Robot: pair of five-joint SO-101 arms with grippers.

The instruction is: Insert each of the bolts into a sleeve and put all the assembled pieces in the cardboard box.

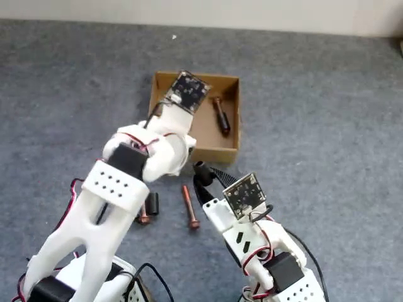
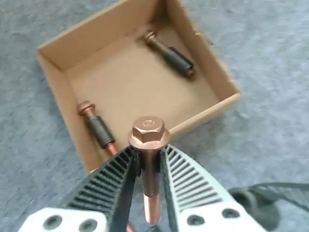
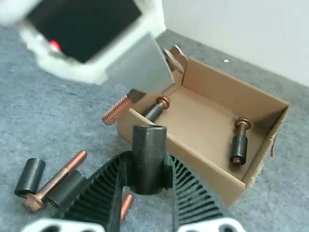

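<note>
The left hand (image 2: 148, 157) is clenched on a copper bolt (image 2: 148, 137), its ribbed fingers (image 2: 116, 176) pinching the shank just below the hex head. The right hand (image 3: 147, 164) grips a black sleeve (image 3: 148, 145) by its lower half, bore upward. Both pieces look rigid, smooth and dense, so I judge they could pivot or slip unless held mid-body, leaving thread and bore free. In the right wrist view the bolt's threaded end hangs just beyond the sleeve, not touching it. Loose bolts (image 1: 189, 206) lie on the desk (image 1: 327, 94). Farther off, the cardboard box (image 2: 217, 77) holds two assembled pieces (image 2: 99, 128).
</note>
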